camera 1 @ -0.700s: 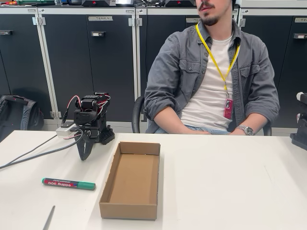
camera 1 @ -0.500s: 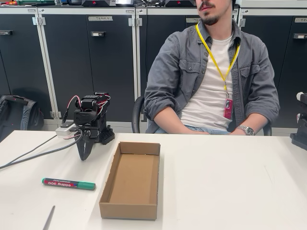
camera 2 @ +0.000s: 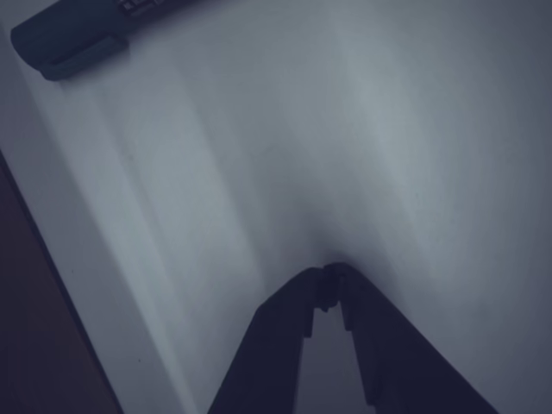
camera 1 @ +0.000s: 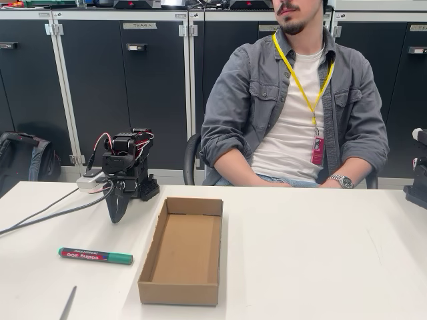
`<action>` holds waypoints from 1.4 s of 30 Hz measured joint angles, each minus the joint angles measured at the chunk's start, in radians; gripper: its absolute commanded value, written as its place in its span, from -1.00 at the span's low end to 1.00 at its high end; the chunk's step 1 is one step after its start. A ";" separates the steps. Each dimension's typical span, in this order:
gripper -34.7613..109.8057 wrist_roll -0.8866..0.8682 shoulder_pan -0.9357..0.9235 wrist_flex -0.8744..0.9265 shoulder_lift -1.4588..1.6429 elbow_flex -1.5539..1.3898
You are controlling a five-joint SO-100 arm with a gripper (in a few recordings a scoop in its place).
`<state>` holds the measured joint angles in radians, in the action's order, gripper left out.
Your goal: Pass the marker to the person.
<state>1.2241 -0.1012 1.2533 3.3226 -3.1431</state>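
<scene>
The green marker (camera 1: pixel 95 256) with its red-and-black label lies flat on the white table (camera 1: pixel 320 260), near the front left. My gripper (camera 1: pixel 117 217) hangs tip-down from the folded black arm (camera 1: pixel 127 167), a short way behind the marker and apart from it. In the wrist view the gripper (camera 2: pixel 329 278) is shut with its tips together just above the bare tabletop, nothing between them. A dark pen-shaped end at that view's top left looks like the marker (camera 2: pixel 69 39). The person (camera 1: pixel 293 120) sits behind the table's far edge, forearms resting low.
An open cardboard box (camera 1: pixel 183 250) stands right of the marker, near the table's middle. A thin grey rod (camera 1: pixel 68 303) lies at the front left edge. Cables (camera 1: pixel 47 212) run left from the arm's base. Black equipment (camera 1: pixel 419 180) sits at the right edge.
</scene>
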 measured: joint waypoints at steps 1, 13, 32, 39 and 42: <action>-0.59 0.000 0.000 0.000 0.000 0.000; -0.59 -0.026 0.002 0.000 0.000 0.000; -0.59 -0.387 0.181 -0.285 -0.417 0.535; -0.59 -0.537 0.158 -0.362 -0.729 0.873; -0.59 -0.626 0.140 -0.387 -0.839 0.989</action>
<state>0.5983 0.0383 0.8667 2.4835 -2.1537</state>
